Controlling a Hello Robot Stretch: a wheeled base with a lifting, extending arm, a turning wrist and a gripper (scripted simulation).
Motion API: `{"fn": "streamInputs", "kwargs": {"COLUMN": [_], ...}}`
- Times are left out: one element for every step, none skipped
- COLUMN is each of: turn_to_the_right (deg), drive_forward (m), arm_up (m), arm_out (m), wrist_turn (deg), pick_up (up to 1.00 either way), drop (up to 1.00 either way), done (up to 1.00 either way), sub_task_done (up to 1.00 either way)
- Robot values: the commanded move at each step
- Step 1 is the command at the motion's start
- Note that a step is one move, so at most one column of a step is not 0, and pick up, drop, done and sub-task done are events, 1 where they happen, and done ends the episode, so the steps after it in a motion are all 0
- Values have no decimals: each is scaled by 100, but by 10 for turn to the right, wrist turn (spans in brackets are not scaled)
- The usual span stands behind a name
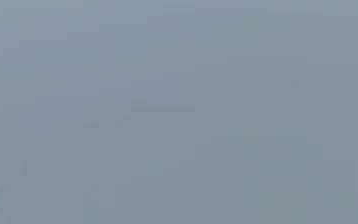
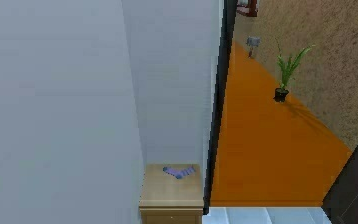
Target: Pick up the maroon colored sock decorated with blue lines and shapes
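The forward view looks straight onto a plain grey wall (image 1: pixel 177 110), which suggests the robot has parked nose to the wall so that its reaching side faces the corner. In the arm side view, the left is taken up by the same kind of pale grey wall (image 2: pixel 47 100), which runs to a corner. Tucked into that corner at the bottom is a small wooden table (image 2: pixel 172 208), pushed tight between the wall and the dark door frame (image 2: pixel 219 100), probably to keep it out of the walkway. A small flat purple-blue thing (image 2: pixel 177 172) lies on top of the table, near the middle. Its colour and limp shape suggest it is the sock the task names, though it is too small to be sure. How the jaws stand, and whether they hold anything, I cannot tell. Right of the door frame an orange floor (image 2: pixel 267 140) stretches away into the next room. A potted plant (image 2: pixel 285 72) stands there beside the brown speckled wall (image 2: pixel 327 50), set to the side where it blocks no path. To reach the thing on the table, the arm would likely need to extend out over the table with care for the door frame just beside it.
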Motion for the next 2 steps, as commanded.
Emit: {"fn": "streamInputs", "kwargs": {"turn_to_the_right": [0,0], "drive_forward": [0,0], "arm_up": [50,8], "arm_out": [0,0], "wrist_turn": [0,0], "pick_up": [0,0], "drop": [0,0], "done": [0,0], "sub_task_done": [0,0]}}
